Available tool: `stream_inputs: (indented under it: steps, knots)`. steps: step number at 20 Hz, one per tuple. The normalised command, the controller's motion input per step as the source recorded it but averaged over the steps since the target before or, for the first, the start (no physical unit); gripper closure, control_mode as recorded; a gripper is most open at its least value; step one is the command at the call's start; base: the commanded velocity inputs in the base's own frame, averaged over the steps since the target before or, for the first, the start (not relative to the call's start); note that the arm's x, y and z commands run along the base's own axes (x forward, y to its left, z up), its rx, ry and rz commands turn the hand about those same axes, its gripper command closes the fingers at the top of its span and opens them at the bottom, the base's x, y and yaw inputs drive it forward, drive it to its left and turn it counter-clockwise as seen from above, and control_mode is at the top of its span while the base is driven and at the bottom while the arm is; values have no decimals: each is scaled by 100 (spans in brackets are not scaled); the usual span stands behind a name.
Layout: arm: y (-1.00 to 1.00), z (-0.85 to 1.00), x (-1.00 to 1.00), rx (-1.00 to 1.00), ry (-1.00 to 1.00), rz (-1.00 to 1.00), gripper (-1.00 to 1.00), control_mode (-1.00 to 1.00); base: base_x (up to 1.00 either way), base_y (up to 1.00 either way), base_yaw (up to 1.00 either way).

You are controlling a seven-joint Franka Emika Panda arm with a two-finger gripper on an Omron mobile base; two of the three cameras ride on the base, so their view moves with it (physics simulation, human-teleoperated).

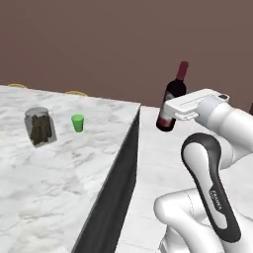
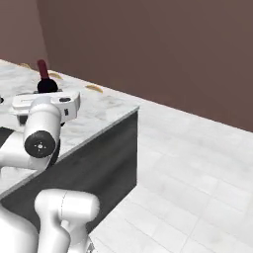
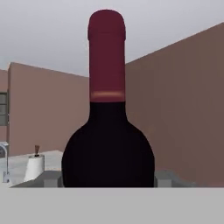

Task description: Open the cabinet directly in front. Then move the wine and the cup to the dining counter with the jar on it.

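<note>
The wine (image 1: 174, 95), a dark bottle with a red foil neck, hangs upright in the air just right of the dining counter's corner. My gripper (image 1: 168, 117) is shut on its lower body. On the marble dining counter (image 1: 59, 178) stand the small green cup (image 1: 77, 122) and, to its left, the glass jar (image 1: 39, 126) with dark contents. From the right base view the wine (image 2: 46, 81) rises behind my gripper (image 2: 39, 109), above the dining counter (image 2: 106, 111). The hand view has the wine (image 3: 107, 144) close up between the fingers (image 3: 168, 178). The cabinet is out of view.
The dining counter's dark side panel (image 1: 111, 197) drops to a pale tiled floor (image 2: 197, 163) on the right. A brown wall (image 1: 99, 44) runs behind. Yellow chair backs (image 1: 76, 92) peek over the far edge. A white paper-towel roll (image 3: 34, 166) and a tap (image 3: 4, 162) stand far off.
</note>
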Motion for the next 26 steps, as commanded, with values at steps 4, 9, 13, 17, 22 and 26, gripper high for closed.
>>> stream_inputs:
  steps: [4,9,13,17,22,26]
  knots:
    - [0,0,0,0,0,0,100,100,-4,0,97]
    - [0,0,0,0,0,0,100,100,-1,0,80]
    - [0,0,0,0,0,0,100,100,26,-3,24]
    - [0,0,0,0,0,0,100,100,27,-92,20]
    - [0,0,0,0,0,0,100,100,41,-92,22]
    - [0,0,0,0,0,0,100,100,29,-44,18]
